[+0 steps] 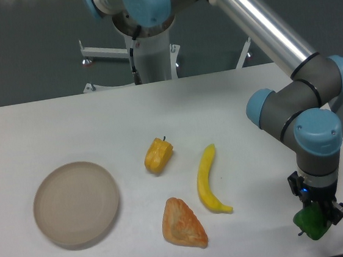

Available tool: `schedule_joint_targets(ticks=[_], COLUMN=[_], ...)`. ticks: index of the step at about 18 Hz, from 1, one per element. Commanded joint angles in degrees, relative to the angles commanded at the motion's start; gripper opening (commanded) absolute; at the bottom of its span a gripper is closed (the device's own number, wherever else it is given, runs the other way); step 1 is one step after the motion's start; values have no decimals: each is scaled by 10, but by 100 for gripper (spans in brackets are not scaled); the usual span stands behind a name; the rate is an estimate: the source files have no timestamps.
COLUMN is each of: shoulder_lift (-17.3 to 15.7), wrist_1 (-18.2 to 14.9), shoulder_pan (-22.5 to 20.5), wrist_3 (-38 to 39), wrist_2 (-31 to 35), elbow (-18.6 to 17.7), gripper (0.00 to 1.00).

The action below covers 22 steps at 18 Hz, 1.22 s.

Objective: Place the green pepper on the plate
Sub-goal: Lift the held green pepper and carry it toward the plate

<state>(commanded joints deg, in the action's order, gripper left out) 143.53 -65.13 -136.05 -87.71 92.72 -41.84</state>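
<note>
At the bench's (67,124) near right corner the claw (316,219) is clamped on the green pepper (310,223), well above the surface. Judging from this, carry it high enough to clear the banana (208,180), the pastry (183,224) and the yellow-orange pepper (158,155), then lower over the plate (76,203) at far left. White matte bench; dark wall behind, white frame legs.

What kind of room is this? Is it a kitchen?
Probably a robot lab, not a kitchen. A robot arm stands at a plain white table, and the green pepper at the gripper and the banana look like practice props beside a plate.
</note>
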Motion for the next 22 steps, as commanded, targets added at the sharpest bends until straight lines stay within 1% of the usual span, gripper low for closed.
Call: schedule_joint_targets(ticks=[4,7,8,12,14,15,19,22], shoulder_lift=[-6,-19,-27,-86,-112,-173,-227,-268], wrist_1=[-2,-5,-5,-8,-8,-8,-8,-8], shoulder_pan=[2,5,10,25,30,70,112,131], wrist_3=[1,37,46,97,140,238,350,414], wrist_2=[-1,-5,-6,-6,-9,-22,-47,-75], elbow=[-6,-16,-25,-94,-123,-198,-273,-320], gripper=[29,29,29,29,29,29,30,30])
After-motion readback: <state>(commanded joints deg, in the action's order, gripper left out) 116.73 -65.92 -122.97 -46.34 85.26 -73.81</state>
